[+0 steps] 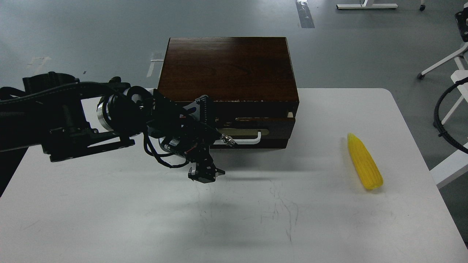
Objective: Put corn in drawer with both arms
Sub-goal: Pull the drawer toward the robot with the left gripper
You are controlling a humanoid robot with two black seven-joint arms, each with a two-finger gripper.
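The dark brown cabinet (226, 65) stands at the back of the white table (109, 219). Its drawer (279, 128) is pulled out a little, and a pale inner side shows at its top right corner. My left gripper (218, 137) covers the left end of the white bar handle (250, 138) and appears closed on it; its dark fingers are hard to tell apart. The yellow corn (363, 166) lies on the table at the right, far from the gripper. My right gripper is out of view.
A black cable loop (438, 113) and white chair legs (442, 62) stand off the table's right edge. Faint scribble marks (278, 208) cross the tabletop's middle. The grey floor lies beyond the cabinet.
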